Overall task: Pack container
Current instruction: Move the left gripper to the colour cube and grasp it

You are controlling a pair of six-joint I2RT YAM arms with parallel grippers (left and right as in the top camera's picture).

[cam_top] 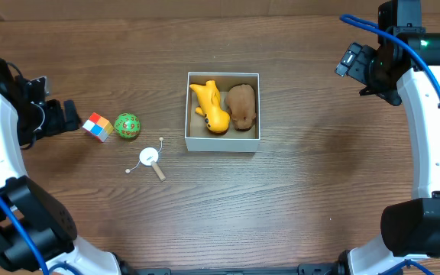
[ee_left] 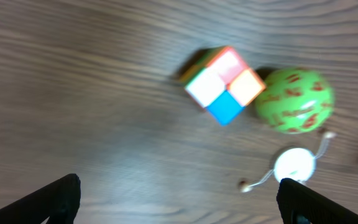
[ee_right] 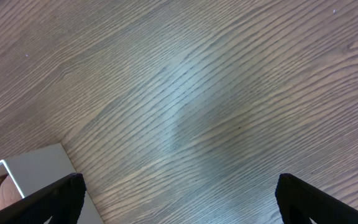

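The container (cam_top: 221,143), a square white-walled box, sits mid-table with a yellow toy (cam_top: 211,107) and a brown toy (cam_top: 241,107) inside. Left of it lie a colourful cube (cam_top: 98,127), a green ball (cam_top: 127,125) and a small white disc with a string and a wooden stick (cam_top: 150,158). My left gripper (cam_top: 67,118) is open just left of the cube. In the left wrist view the cube (ee_left: 224,85) and ball (ee_left: 294,100) lie ahead of the empty gripper (ee_left: 179,202). My right gripper (cam_top: 350,63) hangs open at the far right. Its view (ee_right: 179,199) shows bare wood and one container corner (ee_right: 36,168).
The wooden table (cam_top: 304,191) carries only these items. The white disc (ee_left: 294,164) lies well to the right of my left gripper. Both arm bases stand at the near corners.
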